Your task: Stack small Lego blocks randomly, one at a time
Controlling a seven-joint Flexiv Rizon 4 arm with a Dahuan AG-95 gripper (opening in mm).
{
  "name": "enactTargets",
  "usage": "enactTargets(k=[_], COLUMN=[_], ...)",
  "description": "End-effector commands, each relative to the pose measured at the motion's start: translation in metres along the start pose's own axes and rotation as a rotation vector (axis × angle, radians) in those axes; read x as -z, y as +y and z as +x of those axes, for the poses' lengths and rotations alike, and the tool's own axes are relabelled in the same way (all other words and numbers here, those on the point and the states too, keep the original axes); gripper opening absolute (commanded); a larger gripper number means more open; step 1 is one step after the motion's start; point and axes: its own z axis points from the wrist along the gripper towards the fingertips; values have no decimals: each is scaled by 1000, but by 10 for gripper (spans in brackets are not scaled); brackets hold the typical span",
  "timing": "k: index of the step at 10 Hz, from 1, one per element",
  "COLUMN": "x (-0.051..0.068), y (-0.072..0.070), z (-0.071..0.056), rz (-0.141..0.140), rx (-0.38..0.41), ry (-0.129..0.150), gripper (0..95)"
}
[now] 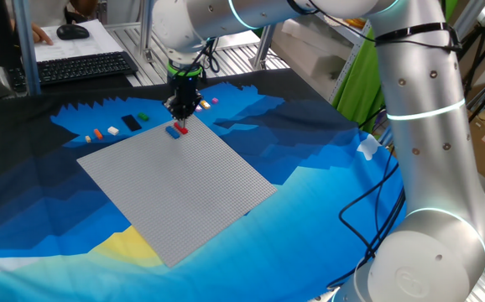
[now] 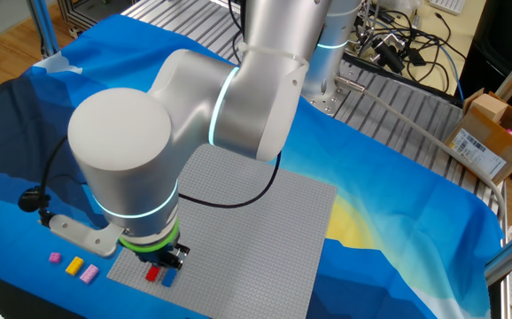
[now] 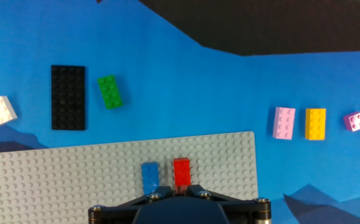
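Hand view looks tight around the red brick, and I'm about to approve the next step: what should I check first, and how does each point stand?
1. Red brick on the grey baseplate: ok, it sits near the plate's edge.
2. Blue brick apart from red: ok, a narrow gap shows.
3. Gripper closed on the red brick: cannot tell, the fingertips meet its near end but the contact is hidden.
4. Red brick pressed fully onto the studs: cannot tell.
5. Spare bricks reachable: ok, green brick, white brick, pink brick and yellow brick lie loose on the cloth.
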Motion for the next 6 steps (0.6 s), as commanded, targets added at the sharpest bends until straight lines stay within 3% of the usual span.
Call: enactTargets(k=[1, 6], x=[0, -2], y=[0, -4], z=[0, -2], rz=[1, 3], rx=[0, -3], ry=[0, -1], gripper=[0, 0])
